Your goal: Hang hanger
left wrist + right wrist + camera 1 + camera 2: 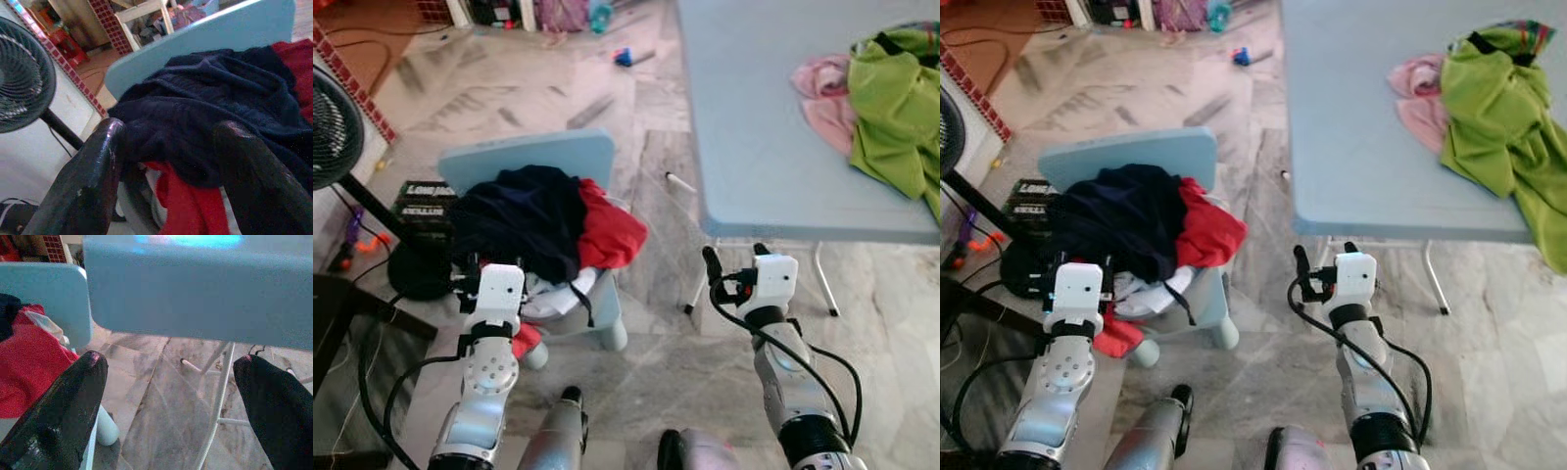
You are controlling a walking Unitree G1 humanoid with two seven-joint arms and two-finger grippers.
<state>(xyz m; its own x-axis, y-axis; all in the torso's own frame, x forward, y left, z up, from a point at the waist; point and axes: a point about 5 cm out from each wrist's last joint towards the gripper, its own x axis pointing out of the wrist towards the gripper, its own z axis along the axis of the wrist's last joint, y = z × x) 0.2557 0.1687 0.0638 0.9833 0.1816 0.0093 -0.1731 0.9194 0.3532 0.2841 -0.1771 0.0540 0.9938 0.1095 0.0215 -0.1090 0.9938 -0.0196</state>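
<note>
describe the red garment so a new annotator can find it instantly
Start at the light blue chair on the marble floor, left of the pale blue table. A clothes pile lies on its seat; the red garment is on the pile's table side, spilling over the seat edge. It is the bright one, beside the dark navy garment.

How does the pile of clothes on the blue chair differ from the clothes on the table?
The chair pile is dark navy and red; the table clothes are lime green and pink. The chair pile covers its seat and hangs over the edge; the table clothes lie on the right part of the table, reaching over its near edge. Both lie crumpled, none on a hanger.
</note>
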